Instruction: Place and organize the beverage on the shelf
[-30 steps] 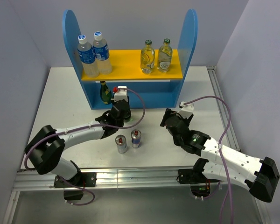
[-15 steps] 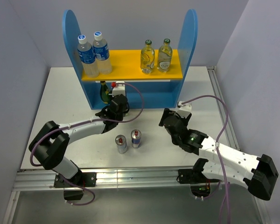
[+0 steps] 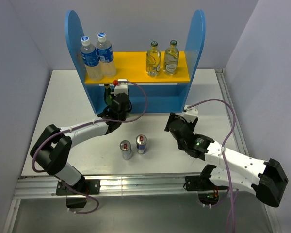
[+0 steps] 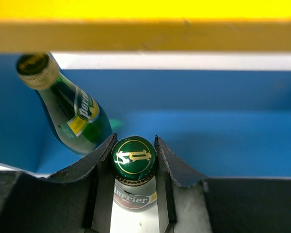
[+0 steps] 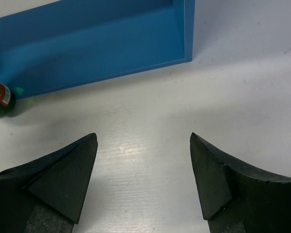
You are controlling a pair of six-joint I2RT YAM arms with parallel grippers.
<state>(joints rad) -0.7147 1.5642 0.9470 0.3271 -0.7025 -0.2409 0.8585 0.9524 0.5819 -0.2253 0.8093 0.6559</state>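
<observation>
Checked against the frame one second back: found the left fingers [image 4: 99,165] moved slightly further in and up at the front edge of the shelf's [image 3: 198,39] lower level, clamped on the neck of a held green bottle [image 4: 133,158] just under its cap. Found a second green bottle [image 4: 72,109] standing inside on the blue base, at the left, near the held one. Saw little change in the right fingers [image 5: 63,174]: spread apart, gripping nothing, over bare worktop near the shelf's right front corner. Logged the two cans [image 3: 126,149] [image 3: 142,143] upright, side by side, unmoved, between the arms. Logged two glass bottles [image 3: 153,59] [image 3: 171,57] and two blue-labelled water bottles [image 3: 89,59] [image 3: 105,54] on the yellow board. Noted a white worktop, a metal rail [image 3: 136,182] along its near edge, and plain pale walls [image 3: 14,73] around.
</observation>
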